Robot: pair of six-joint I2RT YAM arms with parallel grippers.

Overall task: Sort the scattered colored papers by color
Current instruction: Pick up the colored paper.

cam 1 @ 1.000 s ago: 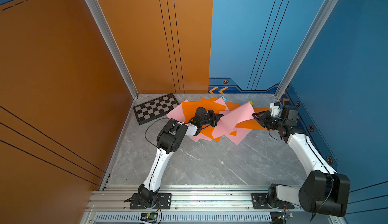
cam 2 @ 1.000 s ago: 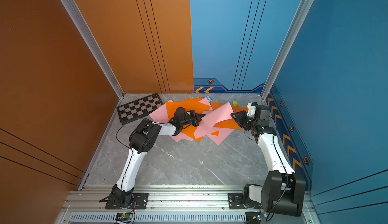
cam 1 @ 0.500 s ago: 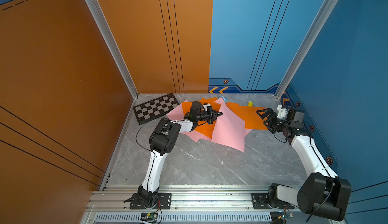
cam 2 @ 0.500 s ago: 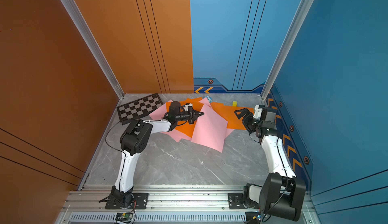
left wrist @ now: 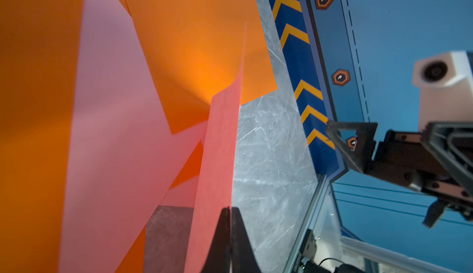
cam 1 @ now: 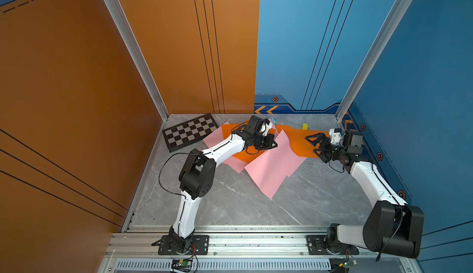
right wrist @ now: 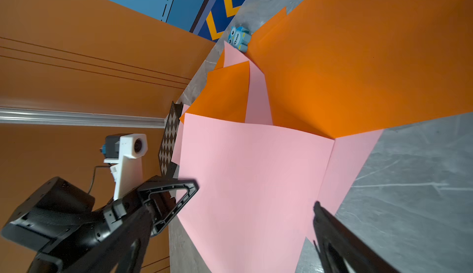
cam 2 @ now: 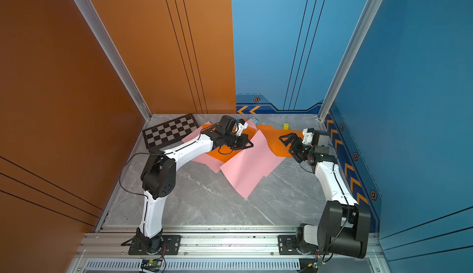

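Pink and orange colored papers lie overlapped at the back of the floor. My left gripper (cam 1: 275, 145) (cam 2: 250, 145) (left wrist: 229, 211) is shut on the edge of one large pink sheet (cam 1: 273, 166) (cam 2: 247, 168) (left wrist: 220, 143) (right wrist: 250, 177), which slopes from the jaws down to the floor at the front. Orange sheets (cam 1: 299, 141) (cam 2: 277, 143) (right wrist: 345, 67) lie behind it and to its right. More pink sheets (cam 1: 212, 141) lie under the left arm. My right gripper (cam 1: 314, 145) (cam 2: 288, 145) (right wrist: 230, 207) stands open over the orange sheets at the right, holding nothing.
A black-and-grey checkered board (cam 1: 190, 133) (cam 2: 169, 133) lies at the back left. A small yellow cube (cam 1: 304, 126) (cam 2: 286, 126) and a little blue toy (cam 1: 272, 119) (right wrist: 239, 39) sit near the back wall. Walls close in on the left, the back and the right.
My right gripper opened and let go of the pink sheet's right end. The sheet dropped from its raised span onto the floor, with the left gripper still shut on it.
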